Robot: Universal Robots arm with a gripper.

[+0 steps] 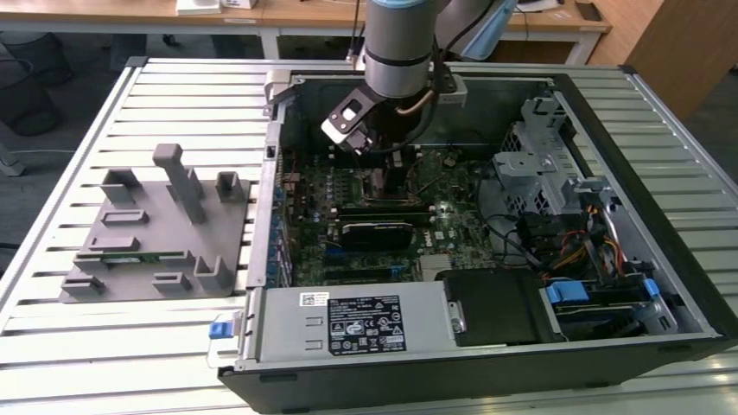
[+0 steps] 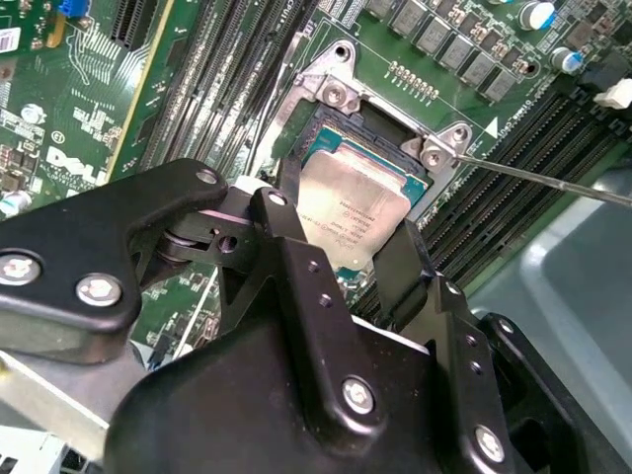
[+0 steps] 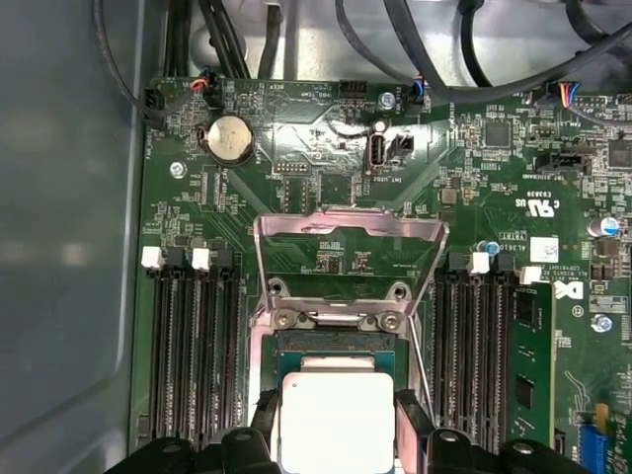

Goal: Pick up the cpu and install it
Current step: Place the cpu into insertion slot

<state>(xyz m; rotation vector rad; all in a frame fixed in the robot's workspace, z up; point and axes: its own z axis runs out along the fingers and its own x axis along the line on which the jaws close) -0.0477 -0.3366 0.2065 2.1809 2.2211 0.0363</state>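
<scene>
Pinching the cpu (image 3: 338, 420) right at the socket (image 3: 336, 341), inside the opened-up PC case (image 1: 485, 363).
The gripper (image 3: 338, 436) has its black fingers (image 3: 265, 427) clamped on two opposite edges of the chip, silvery top up. The chip lines up with the socket frame on the motherboard (image 3: 296, 168), but it's hard to tell if it's seated or just above. The metal load plate (image 3: 346, 232) is flipped open beside the socket. Memory slots (image 3: 193, 355) run along both sides, and a green memory stick (image 3: 528, 365) sits in one. The exterior view shows the arm (image 1: 398, 52) reaching down into the case.
</scene>
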